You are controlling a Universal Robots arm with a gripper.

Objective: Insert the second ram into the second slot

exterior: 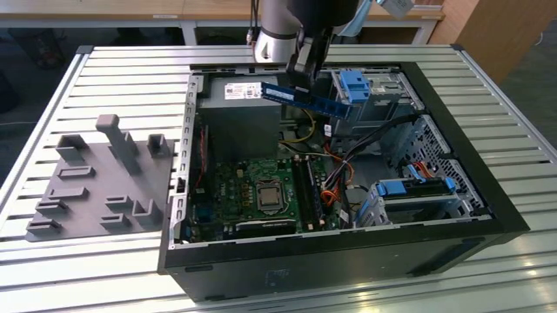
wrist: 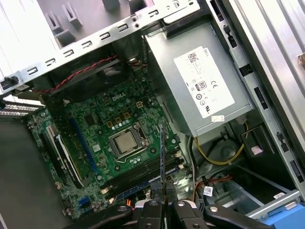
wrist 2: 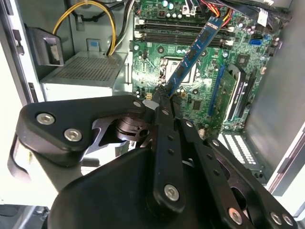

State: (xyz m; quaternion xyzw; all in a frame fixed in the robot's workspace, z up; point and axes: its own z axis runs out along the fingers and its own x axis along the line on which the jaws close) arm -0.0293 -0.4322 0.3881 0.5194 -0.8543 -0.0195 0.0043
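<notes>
The tool (exterior: 299, 83) is shut tight on the middle of the blue ram stick (exterior: 309, 100). The stick pokes out from the tool's tips, up in the air over the open computer box (exterior: 348, 248). The long slots (exterior: 306, 189) on the green board (exterior: 228, 182) are down below the tool, well apart from it. So the stick is picked up, but it is not in its slot yet.
</notes>
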